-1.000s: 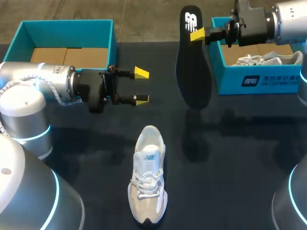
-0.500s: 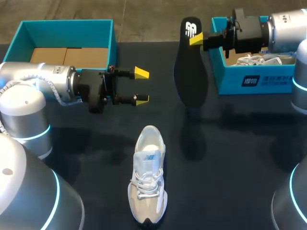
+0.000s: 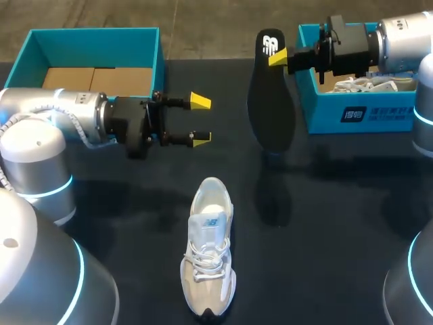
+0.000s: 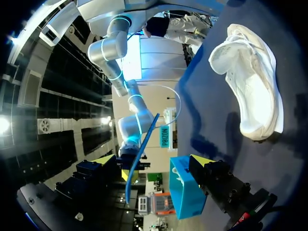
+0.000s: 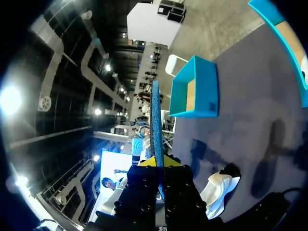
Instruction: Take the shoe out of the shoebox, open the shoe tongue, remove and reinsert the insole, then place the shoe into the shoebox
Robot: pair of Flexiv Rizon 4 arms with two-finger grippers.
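A dark, flat insole (image 3: pixel 270 95) with a white logo at its heel end is held upright above the bench (image 3: pixel 338 223). It is pinched near its top by the right claw (image 3: pixel 279 57), which is clenched on it. Its toe end hangs down just beside the right shoebox (image 3: pixel 352 112), a teal cardboard box in which a second shoe (image 3: pixel 369 83) lies. The shoe (image 3: pixel 208 256) — white and beige, laced, opening facing up — is set on the bench nearer the robot, well apart from both claws. The left claw (image 3: pixel 200 120) is released and empty, its yellow tips spread, near the left shoebox (image 3: pixel 95 47) — teal, with a brown cardboard floor. The bench surface is dark and matte.
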